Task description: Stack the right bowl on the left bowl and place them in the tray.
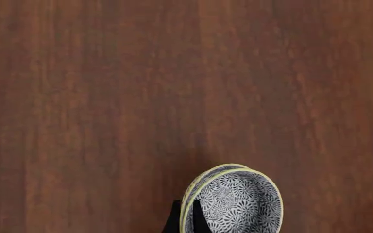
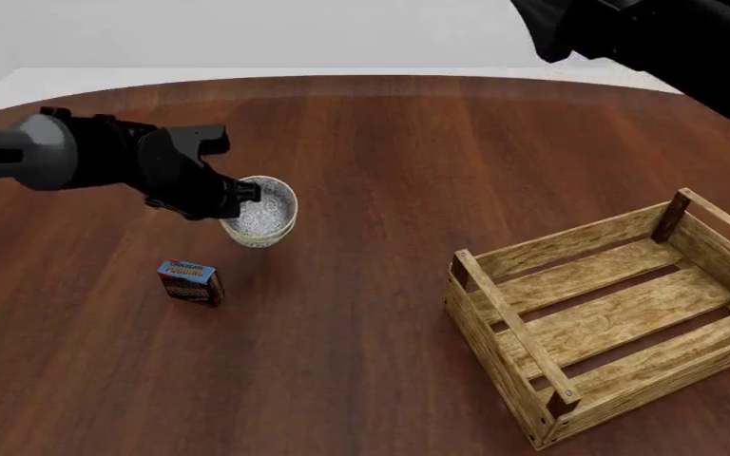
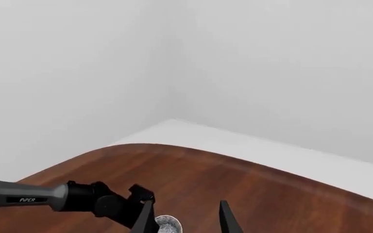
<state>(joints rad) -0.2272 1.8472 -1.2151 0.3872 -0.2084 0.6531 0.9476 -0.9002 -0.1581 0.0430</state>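
Bowls, nested as a stack [image 2: 261, 211], are hanging in my left gripper [image 2: 246, 195], pinched at the rim, above the counter [image 2: 378, 313] left of the tray [image 2: 619, 309]. I am judging: carry level (right gripper [image 3: 185, 221] spread, idle).

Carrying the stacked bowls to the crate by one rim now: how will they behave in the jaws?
The bowls look rigid and glazed, so probably slippery. The left gripper pinches only one rim edge, so they may tilt. The inner bowl sits loose and could shift.
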